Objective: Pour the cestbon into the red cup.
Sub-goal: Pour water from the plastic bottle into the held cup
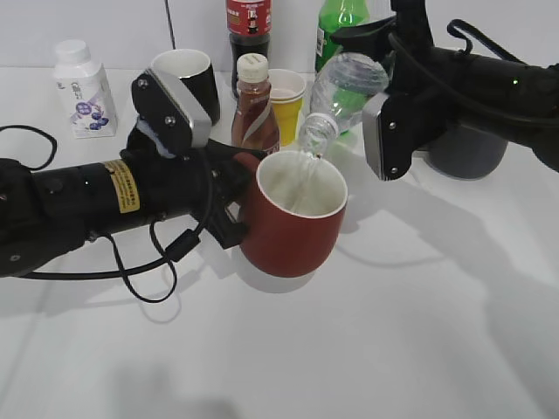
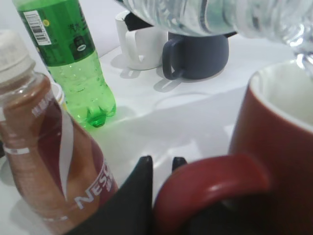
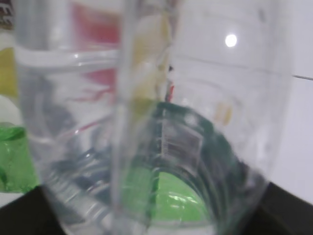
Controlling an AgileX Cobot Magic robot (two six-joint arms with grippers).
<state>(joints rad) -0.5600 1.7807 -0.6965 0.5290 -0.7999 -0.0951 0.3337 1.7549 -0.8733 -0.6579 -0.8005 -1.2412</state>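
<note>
The cestbon (image 1: 345, 87), a clear ribbed bottle with no cap, is tilted neck-down over the red cup (image 1: 293, 231); water runs from its mouth into the cup. My right gripper (image 1: 384, 83) is shut on the cestbon's body; the bottle fills the right wrist view (image 3: 146, 122) and hides the fingers. My left gripper (image 1: 231, 209) is shut on the red cup's handle (image 2: 215, 178), holding the cup tilted and well off the table. In the left wrist view the cestbon (image 2: 210, 17) hangs above the cup's white rim (image 2: 283, 93).
Behind the cup stand a brown Nescafe bottle (image 1: 254, 105), a yellow paper cup (image 1: 286, 98), a black mug (image 1: 188, 80), a bright green bottle (image 1: 342, 26) and a dark cola bottle (image 1: 248, 30). A white pill bottle (image 1: 83, 87) is back left, a grey mug (image 1: 467, 148) back right.
</note>
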